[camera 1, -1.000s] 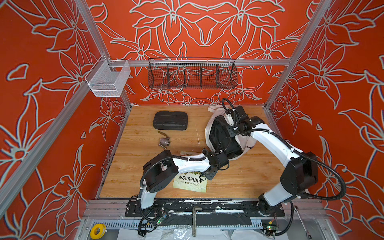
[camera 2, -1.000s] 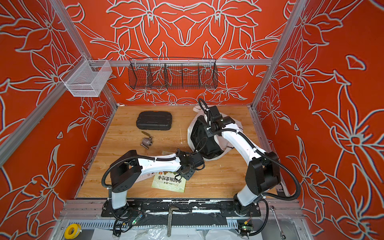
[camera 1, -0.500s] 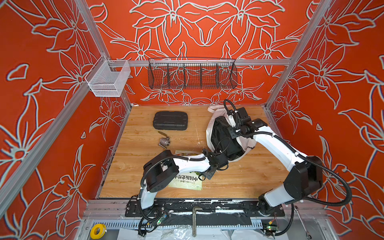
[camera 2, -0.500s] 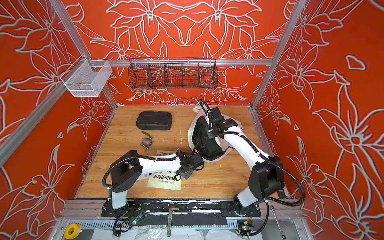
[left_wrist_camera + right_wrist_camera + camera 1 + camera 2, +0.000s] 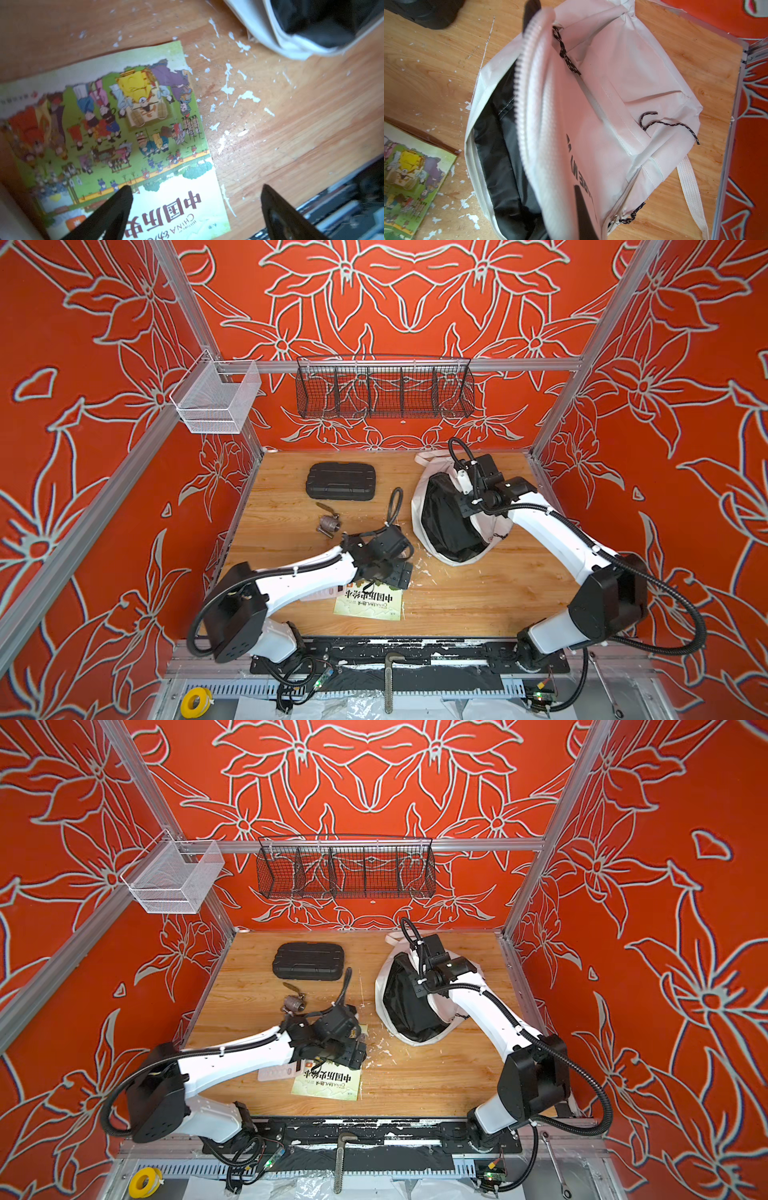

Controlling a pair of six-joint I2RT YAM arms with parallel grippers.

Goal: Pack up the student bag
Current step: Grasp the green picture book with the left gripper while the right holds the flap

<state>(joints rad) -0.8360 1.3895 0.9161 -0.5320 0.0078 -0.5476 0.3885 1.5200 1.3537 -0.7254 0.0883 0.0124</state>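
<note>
Wood-grain tabletop (image 5: 457, 605), white paint flecks scattered near its centre. Upper left of both top views: white mesh basket (image 5: 216, 402) on the frame rail. Left of centre: black hard case (image 5: 340, 481) flat on the table near the back wall. A metal valve (image 5: 328, 524) sits just in front of the case, not touching it.

Lower centre: left gripper (image 5: 195, 188) is above a picture book (image 5: 370, 603), jaws wide apart, holding nothing. In the left wrist view one fingertip (image 5: 124, 193) is over the cover near the title, the second over bare wood beside the book's edge. A pale pink booklet (image 5: 276, 1073) lies partly under the left arm, just beside the book.

Upper centre: black wire basket (image 5: 384, 391) on the back rail.

Right of centre: student bag (image 5: 440, 526) on the table, main compartment unzipped, black lining exposed, mouth toward the book. The right gripper (image 5: 465, 493) has its jaws clamped on the bag's zipper edge and holds the front panel up. Black cord pulls (image 5: 566, 58) lie loose on the white fabric. A webbing strap (image 5: 689, 187) trails toward the right wall.
</note>
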